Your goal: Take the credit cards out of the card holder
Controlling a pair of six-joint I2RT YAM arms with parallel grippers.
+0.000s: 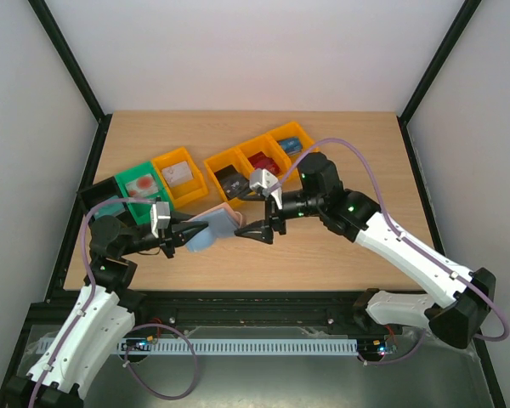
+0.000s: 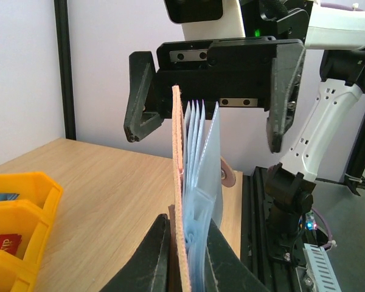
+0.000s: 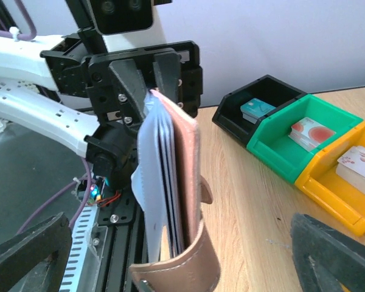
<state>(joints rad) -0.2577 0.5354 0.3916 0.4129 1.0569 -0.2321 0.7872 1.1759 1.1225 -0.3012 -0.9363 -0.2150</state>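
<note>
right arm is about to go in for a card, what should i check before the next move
1. Left gripper shut on the card holder: ok, one end is pinched between its fingers.
2. Right gripper open: ok, its jaws stand wide apart.
3. Holder lined up with the right gripper: ok, in the left wrist view its free end sits between the two jaws.
4. Contact between the right jaws and the holder: cannot tell.
5. Card edge exposed to pinch: cannot tell, only the light blue pockets show.
</note>
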